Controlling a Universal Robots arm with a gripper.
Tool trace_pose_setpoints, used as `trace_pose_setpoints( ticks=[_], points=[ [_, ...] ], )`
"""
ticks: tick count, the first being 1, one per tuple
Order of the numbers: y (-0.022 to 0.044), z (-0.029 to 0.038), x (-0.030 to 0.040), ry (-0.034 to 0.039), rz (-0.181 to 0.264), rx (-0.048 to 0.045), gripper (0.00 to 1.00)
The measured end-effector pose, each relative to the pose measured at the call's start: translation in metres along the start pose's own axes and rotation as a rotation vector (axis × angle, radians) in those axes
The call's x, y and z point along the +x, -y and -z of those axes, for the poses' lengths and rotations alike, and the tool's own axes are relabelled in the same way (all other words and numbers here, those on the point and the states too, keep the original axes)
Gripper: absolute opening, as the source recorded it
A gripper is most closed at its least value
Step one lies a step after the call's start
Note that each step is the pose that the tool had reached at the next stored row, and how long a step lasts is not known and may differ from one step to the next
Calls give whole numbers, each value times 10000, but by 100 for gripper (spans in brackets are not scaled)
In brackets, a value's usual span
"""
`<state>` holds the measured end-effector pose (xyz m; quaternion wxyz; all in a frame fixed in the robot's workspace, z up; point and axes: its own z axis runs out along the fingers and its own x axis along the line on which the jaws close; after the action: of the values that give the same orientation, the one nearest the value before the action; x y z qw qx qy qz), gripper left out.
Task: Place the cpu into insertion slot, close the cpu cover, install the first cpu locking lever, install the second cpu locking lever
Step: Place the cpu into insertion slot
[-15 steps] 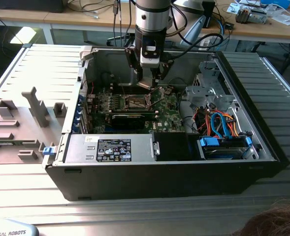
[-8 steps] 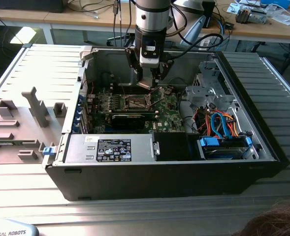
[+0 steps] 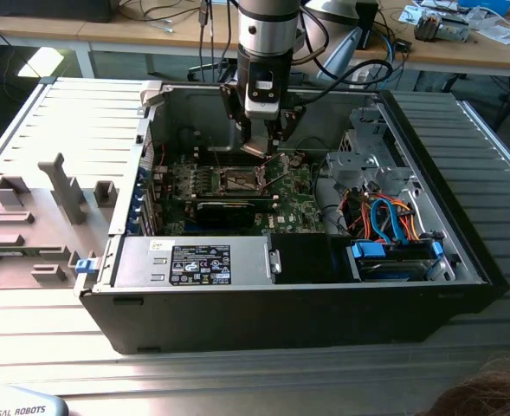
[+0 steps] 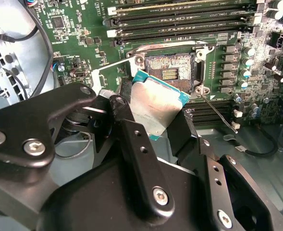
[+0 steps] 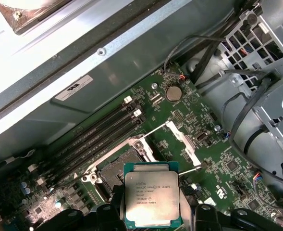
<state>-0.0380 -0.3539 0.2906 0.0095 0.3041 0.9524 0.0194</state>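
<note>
In the exterior view we see the gripper (image 3: 263, 147) reaching down into the open computer case (image 3: 462, 251), low over the green motherboard (image 3: 293, 208) and just above the insertion slot (image 3: 237, 180). The grey power supply (image 3: 194, 260) lies along the case's near side, and a bundle of orange and blue cables (image 3: 393, 221) sits toward the exterior view's right. In the second wrist view we find the cpu (image 4: 153, 103) clamped by its edges between the two black fingers (image 4: 131, 139). Its silvery top is tilted and one corner hangs over the slot's near rim. The slot lies bare, its dark contact field uncovered and the chip not seated in it. The long memory slots (image 4: 179, 24) run past the slot's far side, and a thin locking lever (image 4: 218, 113) angles away from one socket corner. In the first wrist view we look straight onto the cpu's metal top, gripped on both sides just beside the open slot. The cpu cover (image 5: 182, 139) stands swung up to the right of the slot. A round coin battery (image 5: 173, 92) sits farther off on the board.
</note>
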Motion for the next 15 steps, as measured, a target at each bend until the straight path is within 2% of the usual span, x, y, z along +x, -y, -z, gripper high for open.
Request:
trace_pose_setpoints(
  ticks=[15],
  points=[
    [0, 0, 0, 16, -324, 5, 54]
  ],
)
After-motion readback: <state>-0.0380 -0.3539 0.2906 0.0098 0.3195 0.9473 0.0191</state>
